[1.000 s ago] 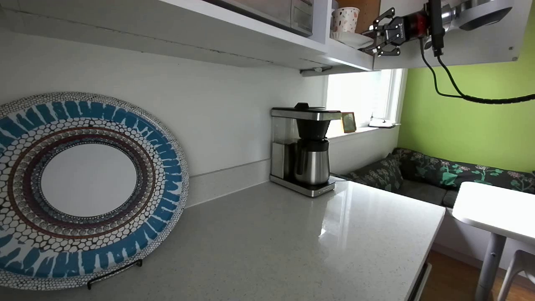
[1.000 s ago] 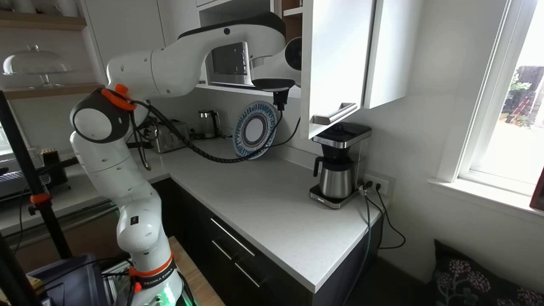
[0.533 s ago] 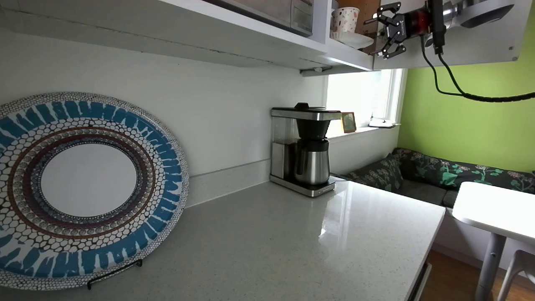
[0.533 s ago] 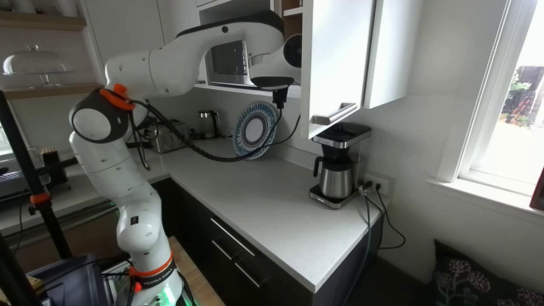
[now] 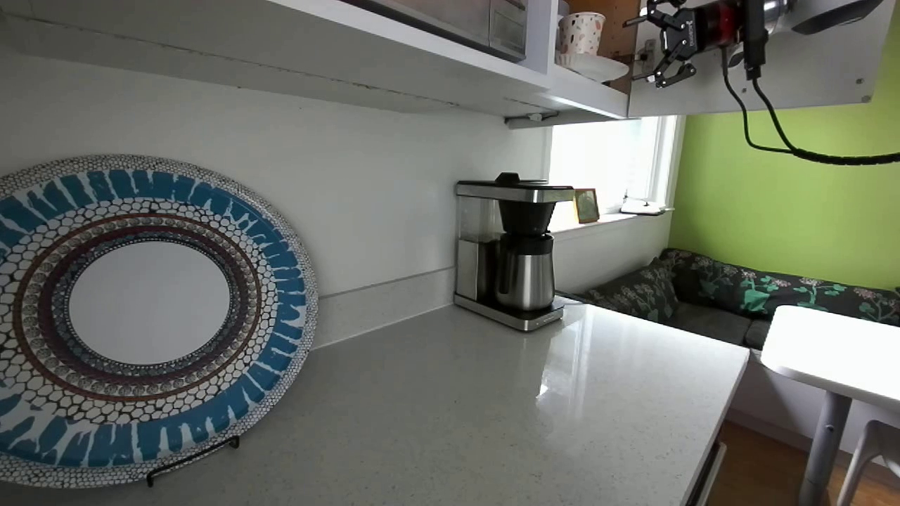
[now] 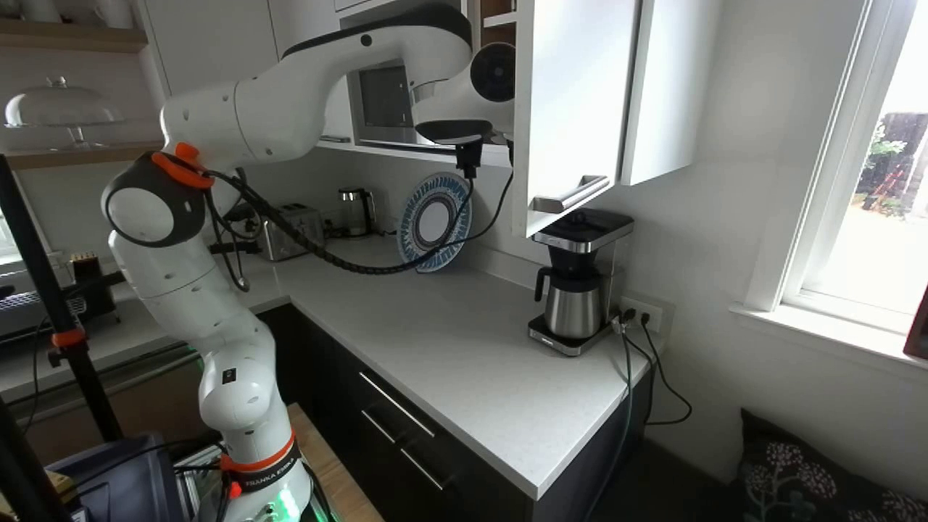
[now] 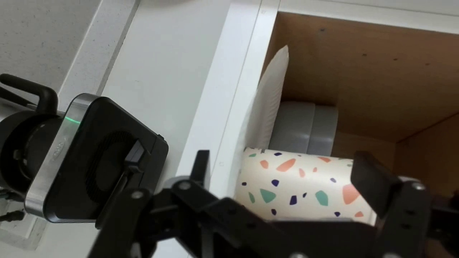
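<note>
My gripper (image 5: 631, 50) stands open beside the cabinet, with nothing held between its fingers. A cream cup (image 5: 581, 33) with coloured flecks rests on a white fluted dish (image 5: 594, 67) at the shelf's end, just ahead of the fingertips and apart from them. In the wrist view, the cup (image 7: 297, 182) shows behind the gap between the widely spread fingers, and the dish (image 7: 267, 100) lies along the cabinet's edge. Grey stacked bowls (image 7: 301, 123) sit deeper inside. The open cabinet door hides the gripper in an exterior view, where the arm (image 6: 348, 80) reaches behind it.
The white cabinet door (image 6: 573, 94) hangs open close to the wrist. Below the cabinet stands a coffee maker (image 5: 517, 253) on the counter (image 5: 450, 414). A patterned round plate (image 5: 151, 302) leans at the wall. A microwave (image 6: 388, 101) fills the neighbouring compartment.
The fingers have spread from partly open near the dish's edge to wide open. The gripper has drawn back from the shelf and slightly up. Cup and dish have stayed in place.
</note>
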{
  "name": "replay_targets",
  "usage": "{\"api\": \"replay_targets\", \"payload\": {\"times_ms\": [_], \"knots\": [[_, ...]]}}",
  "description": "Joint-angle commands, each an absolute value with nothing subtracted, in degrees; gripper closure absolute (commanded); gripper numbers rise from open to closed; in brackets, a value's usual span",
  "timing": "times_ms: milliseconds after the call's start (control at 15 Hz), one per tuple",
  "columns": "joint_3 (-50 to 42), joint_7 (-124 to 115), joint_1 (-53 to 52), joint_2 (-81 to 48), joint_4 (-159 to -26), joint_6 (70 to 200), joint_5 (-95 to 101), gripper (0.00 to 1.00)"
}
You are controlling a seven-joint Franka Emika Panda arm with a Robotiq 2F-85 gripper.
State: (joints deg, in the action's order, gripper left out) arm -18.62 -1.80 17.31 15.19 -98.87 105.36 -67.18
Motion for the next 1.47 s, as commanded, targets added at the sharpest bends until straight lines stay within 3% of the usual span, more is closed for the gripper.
{"api": "replay_targets", "payload": {"times_ms": [0, 667, 1400], "knots": [[-19.04, -2.07, 17.83, 19.57, -101.73, 103.36, -63.15, 0.0], [-19.29, 1.57, 18.14, 27.78, -101.44, 96.84, -46.09, 0.0], [-20.89, 22.54, 12.94, 36.62, -95.81, 91.75, -27.74, 0.0]]}}
